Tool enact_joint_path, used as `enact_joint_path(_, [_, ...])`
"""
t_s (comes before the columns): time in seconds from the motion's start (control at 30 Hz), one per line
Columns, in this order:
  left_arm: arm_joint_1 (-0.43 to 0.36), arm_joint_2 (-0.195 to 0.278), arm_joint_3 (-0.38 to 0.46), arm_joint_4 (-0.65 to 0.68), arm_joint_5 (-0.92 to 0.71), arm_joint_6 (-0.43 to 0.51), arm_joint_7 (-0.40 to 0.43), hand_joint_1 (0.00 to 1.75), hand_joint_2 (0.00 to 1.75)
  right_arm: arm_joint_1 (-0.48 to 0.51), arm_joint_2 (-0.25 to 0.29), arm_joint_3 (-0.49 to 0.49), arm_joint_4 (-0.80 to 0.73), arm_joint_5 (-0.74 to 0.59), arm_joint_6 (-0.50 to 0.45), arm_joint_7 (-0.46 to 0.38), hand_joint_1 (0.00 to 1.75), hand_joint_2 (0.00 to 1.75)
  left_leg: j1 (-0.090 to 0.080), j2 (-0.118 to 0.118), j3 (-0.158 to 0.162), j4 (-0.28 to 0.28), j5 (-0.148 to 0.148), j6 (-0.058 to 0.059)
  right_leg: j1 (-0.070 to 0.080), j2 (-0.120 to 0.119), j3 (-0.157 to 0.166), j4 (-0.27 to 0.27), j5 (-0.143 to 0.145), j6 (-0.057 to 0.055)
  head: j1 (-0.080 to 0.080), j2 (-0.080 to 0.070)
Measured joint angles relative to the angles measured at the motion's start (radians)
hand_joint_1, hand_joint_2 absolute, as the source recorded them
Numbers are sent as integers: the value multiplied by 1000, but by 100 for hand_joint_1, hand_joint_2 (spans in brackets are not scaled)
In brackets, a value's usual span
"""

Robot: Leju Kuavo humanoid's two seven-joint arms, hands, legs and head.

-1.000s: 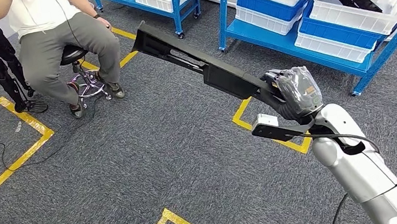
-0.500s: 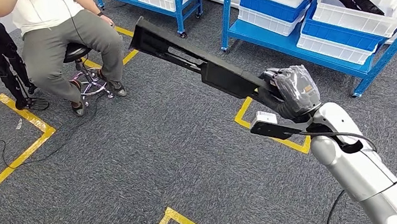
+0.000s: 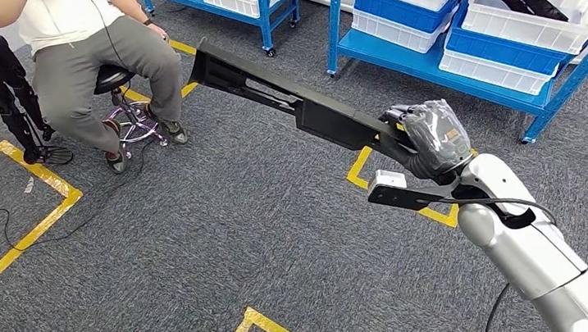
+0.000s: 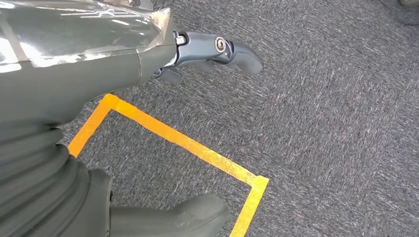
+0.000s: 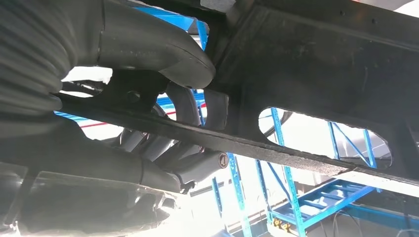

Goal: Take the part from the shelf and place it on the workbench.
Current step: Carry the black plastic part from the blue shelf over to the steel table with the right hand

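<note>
Your right hand (image 3: 428,139) is clenched around one end of the long black part (image 3: 292,104), which is carried in the air over the grey carpet (image 3: 222,223). Its far end reaches close to the seated person (image 3: 89,51) on the stool (image 3: 113,82); blue shelving (image 3: 461,58) stands just beyond. The right wrist view shows the thumb (image 5: 153,49) wrapped over the part's edge. The left hand (image 4: 89,59) hangs released above yellow floor tape (image 4: 192,145).

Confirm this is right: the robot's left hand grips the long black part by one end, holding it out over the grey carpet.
Not quite: the right hand grips the long black part by one end, over the grey carpet, as the head view shows. The left hand holds nothing.
</note>
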Motion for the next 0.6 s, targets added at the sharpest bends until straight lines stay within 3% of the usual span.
enact_joint_path(0.4, [0, 1, 0, 0, 0, -6, 0, 0, 175, 0, -6, 11, 0, 45, -1, -6, 175, 175, -1, 0, -3, 5, -3, 3, -8, 0, -1, -1, 1, 3, 0, 0])
enact_joint_path(0.53, [0, 2, 0, 0, 0, -6, 0, 0, 175, 0, -7, 18, 0, 56, 0, -9, 175, 175, 2, 2, 0, 1, 0, 12, -11, -2, -1, 0, 0, 13, 0, 0])
enact_joint_path(0.6, [0, 1, 0, 0, 0, -6, 0, 0, 175, -2, -7, 19, 0, 60, 1, -9, 175, 175, 9, 4, 6, -10, 7, 21, -7, -24, -23, 45, -26, 12, 2, 0])
